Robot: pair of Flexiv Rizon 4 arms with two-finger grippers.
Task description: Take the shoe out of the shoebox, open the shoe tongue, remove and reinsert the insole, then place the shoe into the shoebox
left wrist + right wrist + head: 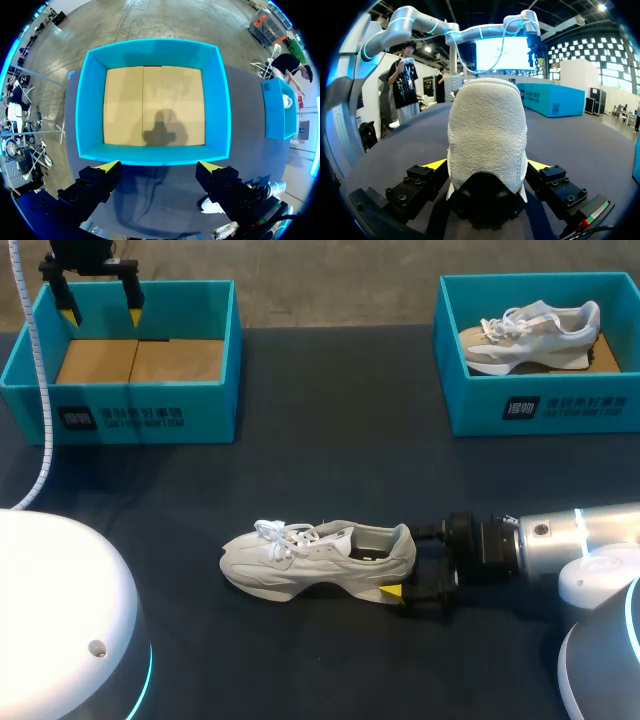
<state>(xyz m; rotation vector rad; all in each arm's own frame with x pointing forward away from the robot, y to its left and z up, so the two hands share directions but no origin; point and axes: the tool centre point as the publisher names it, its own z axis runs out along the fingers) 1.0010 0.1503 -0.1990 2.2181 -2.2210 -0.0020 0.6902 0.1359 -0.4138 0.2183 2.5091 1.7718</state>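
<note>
Our open left claw (pixel 100 315) hangs over the empty box (pixel 140 400). The other box (pixel 560 405) holds a tan shoe (pixel 525 335). Our right claw (pixel 405 562) straddles the white shoe (pixel 300 560).

Materials & finish, as I see them
Shoe (pixel 318 560): white cloth w/ smooth matt panels, fuzzy suede-like heel; left shoebox (pixel 130 360) matt teal card, plain brown cardboard floor; table (pixel 330 470) dark, matt, cloth-like; my right arm (pixel 570 540) glossy silver metal; right gripper (pixel 405 562) matt black, yellow plastic-looking tips; left arm base (pixel 60 610) glossy white plastic
</note>
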